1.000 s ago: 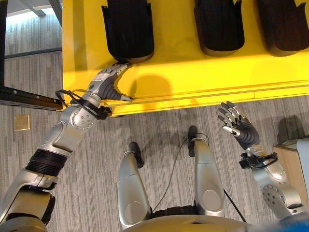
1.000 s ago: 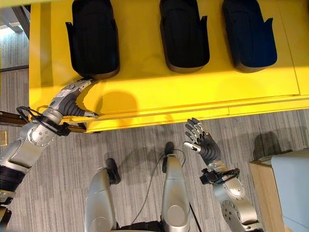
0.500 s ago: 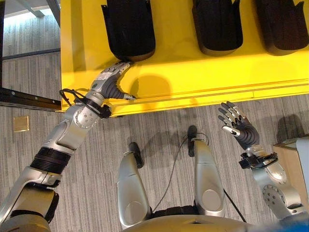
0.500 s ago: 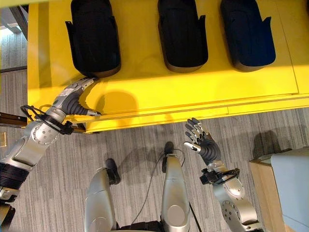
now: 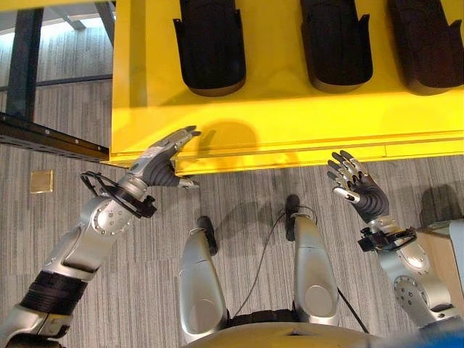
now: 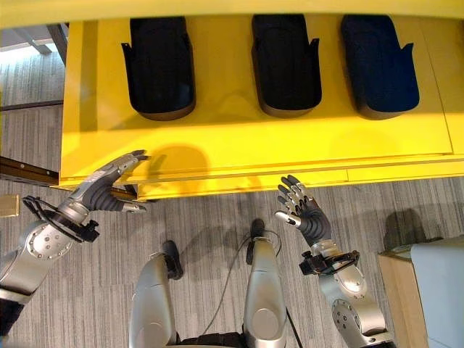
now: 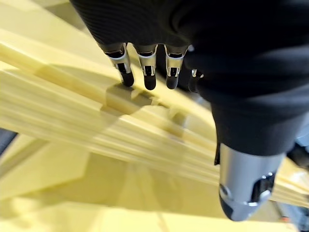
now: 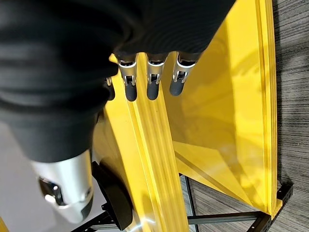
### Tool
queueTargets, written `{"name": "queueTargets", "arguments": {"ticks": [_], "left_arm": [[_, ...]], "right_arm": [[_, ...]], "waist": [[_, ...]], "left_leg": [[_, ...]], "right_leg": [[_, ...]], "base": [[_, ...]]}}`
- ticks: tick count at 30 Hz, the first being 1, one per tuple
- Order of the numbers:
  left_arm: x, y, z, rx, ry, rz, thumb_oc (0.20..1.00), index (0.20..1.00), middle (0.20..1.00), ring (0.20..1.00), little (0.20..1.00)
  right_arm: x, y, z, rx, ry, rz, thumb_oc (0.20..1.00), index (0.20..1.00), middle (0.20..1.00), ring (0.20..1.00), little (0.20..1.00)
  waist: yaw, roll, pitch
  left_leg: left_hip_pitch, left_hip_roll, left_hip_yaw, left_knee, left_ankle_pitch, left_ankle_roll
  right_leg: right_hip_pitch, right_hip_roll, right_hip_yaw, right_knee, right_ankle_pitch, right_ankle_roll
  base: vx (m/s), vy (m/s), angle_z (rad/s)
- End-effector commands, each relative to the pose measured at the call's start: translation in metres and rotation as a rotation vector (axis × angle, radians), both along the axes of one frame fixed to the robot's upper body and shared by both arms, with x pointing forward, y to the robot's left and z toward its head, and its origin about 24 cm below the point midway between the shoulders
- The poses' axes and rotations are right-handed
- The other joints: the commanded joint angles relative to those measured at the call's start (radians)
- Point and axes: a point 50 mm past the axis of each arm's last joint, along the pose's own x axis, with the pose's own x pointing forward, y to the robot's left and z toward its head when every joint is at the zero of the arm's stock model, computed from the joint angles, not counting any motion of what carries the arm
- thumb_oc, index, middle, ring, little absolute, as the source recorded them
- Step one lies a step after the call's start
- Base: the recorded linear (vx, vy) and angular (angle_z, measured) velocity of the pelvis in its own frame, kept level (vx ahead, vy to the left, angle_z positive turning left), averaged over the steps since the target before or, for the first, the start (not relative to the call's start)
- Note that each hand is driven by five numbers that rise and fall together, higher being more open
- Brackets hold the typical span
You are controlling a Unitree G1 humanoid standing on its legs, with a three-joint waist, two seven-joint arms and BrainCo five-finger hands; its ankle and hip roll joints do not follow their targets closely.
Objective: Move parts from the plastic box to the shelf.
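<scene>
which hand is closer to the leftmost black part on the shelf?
Left. The left hand is at the shelf edge just below that part; the right hand hangs off to its right.

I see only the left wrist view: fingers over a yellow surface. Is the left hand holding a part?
Observer: No. The left hand is open and empty, its fingertips at the front edge of the yellow shelf.
Operator: Are there parts on the shelf?
Observer: Yes, three black parts stand in a row further back: the left part, the middle part and the right part.
Operator: And the right hand?
Observer: The right hand is open, raised over the grey floor in front of the shelf, and holds nothing.
</scene>
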Motion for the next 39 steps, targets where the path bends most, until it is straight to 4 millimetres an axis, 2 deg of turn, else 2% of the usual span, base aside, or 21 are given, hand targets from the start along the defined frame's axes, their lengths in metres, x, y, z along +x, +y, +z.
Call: {"name": "queueTargets", "arguments": {"ticks": [1, 4, 6, 12, 16, 21, 24, 30, 39], "left_arm": [[-0.012, -0.004, 0.009, -0.033, -0.044, -0.056, 1.0, 1.0, 1.0, 1.0, 1.0], [-0.02, -0.011, 0.026, -0.085, -0.144, -0.094, 1.0, 1.0, 1.0, 1.0, 1.0], [-0.026, -0.015, 0.045, -0.114, -0.286, -0.106, 1.0, 1.0, 1.0, 1.0, 1.0], [-0.029, -0.023, 0.063, -0.133, -0.443, -0.126, 1.0, 1.0, 1.0, 1.0, 1.0], [-0.024, -0.03, 0.074, -0.113, -0.547, -0.135, 1.0, 1.0, 1.0, 1.0, 1.0], [-0.015, -0.034, 0.078, -0.102, -0.581, -0.134, 1.0, 1.0, 1.0, 1.0, 1.0], [0.004, -0.039, 0.075, -0.107, -0.548, -0.122, 1.0, 1.0, 1.0, 1.0, 1.0], [0.028, -0.046, 0.062, -0.12, -0.463, -0.096, 1.0, 1.0, 1.0, 1.0, 1.0], [0.043, -0.052, 0.055, -0.175, -0.399, -0.072, 1.0, 1.0, 1.0, 1.0, 1.0]], "right_arm": [[0.001, 0.0, 0.016, 0.029, -0.105, -0.023, 1.0, 1.0, 1.0, 1.0, 1.0], [0.0, -0.002, 0.021, 0.036, -0.135, -0.037, 1.0, 1.0, 1.0, 1.0, 1.0], [-0.002, -0.005, 0.026, 0.046, -0.166, -0.063, 1.0, 1.0, 1.0, 1.0, 1.0], [-0.003, -0.005, 0.028, 0.05, -0.181, -0.074, 1.0, 1.0, 1.0, 1.0, 1.0], [-0.002, -0.004, 0.029, 0.047, -0.186, -0.075, 1.0, 1.0, 1.0, 1.0, 1.0], [-0.001, -0.002, 0.03, 0.046, -0.183, -0.069, 1.0, 1.0, 1.0, 1.0, 1.0], [-0.002, -0.002, 0.027, 0.052, -0.168, -0.065, 1.0, 1.0, 1.0, 1.0, 1.0], [-0.002, 0.0, 0.024, 0.057, -0.146, -0.056, 1.0, 1.0, 1.0, 1.0, 1.0], [-0.003, 0.001, 0.02, 0.066, -0.122, -0.05, 1.0, 1.0, 1.0, 1.0, 1.0]], "waist": [[0.002, -0.021, -0.077], [0.006, -0.023, -0.082], [0.008, -0.027, -0.087], [0.005, -0.031, -0.087], [-0.001, -0.036, -0.085], [-0.006, -0.041, -0.082], [-0.016, -0.046, -0.082], [-0.03, -0.048, -0.081], [-0.038, -0.046, -0.083]], "left_leg": [[-0.02, 0.035, -0.059, -0.084, 0.109, -0.032], [-0.009, 0.037, -0.059, -0.092, 0.11, -0.032], [0.0, 0.037, -0.058, -0.1, 0.112, -0.034], [0.011, 0.041, -0.053, -0.11, 0.116, -0.037], [0.019, 0.045, -0.05, -0.115, 0.119, -0.039], [0.021, 0.051, -0.047, -0.116, 0.123, -0.042], [0.02, 0.054, -0.043, -0.11, 0.122, -0.043], [0.016, 0.057, -0.042, -0.107, 0.123, -0.044], [0.011, 0.061, -0.041, -0.103, 0.123, -0.045]], "right_leg": [[0.131, -0.077, 0.024, -0.02, -0.005, 0.045], [0.142, -0.076, 0.024, -0.027, -0.005, 0.045], [0.154, -0.075, 0.022, -0.037, -0.004, 0.046], [0.159, -0.074, 0.026, -0.045, -0.002, 0.048], [0.162, -0.073, 0.028, -0.049, -0.001, 0.05], [0.159, -0.07, 0.032, -0.045, -0.002, 0.05], [0.155, -0.068, 0.036, -0.04, -0.002, 0.05], [0.146, -0.066, 0.043, -0.033, -0.003, 0.048], [0.134, -0.061, 0.05, -0.026, -0.005, 0.046]], "base": [[0.01, 0.003, 0.07], [0.0, 0.003, 0.01], [0.0, 0.0, 0.0], [0.0, 0.0, 0.0], [0.0, 0.0, 0.0], [0.0, 0.0, 0.0], [0.0, 0.0, 0.0], [0.0, -0.002, -0.01], [0.0, 0.0, 0.0]]}}
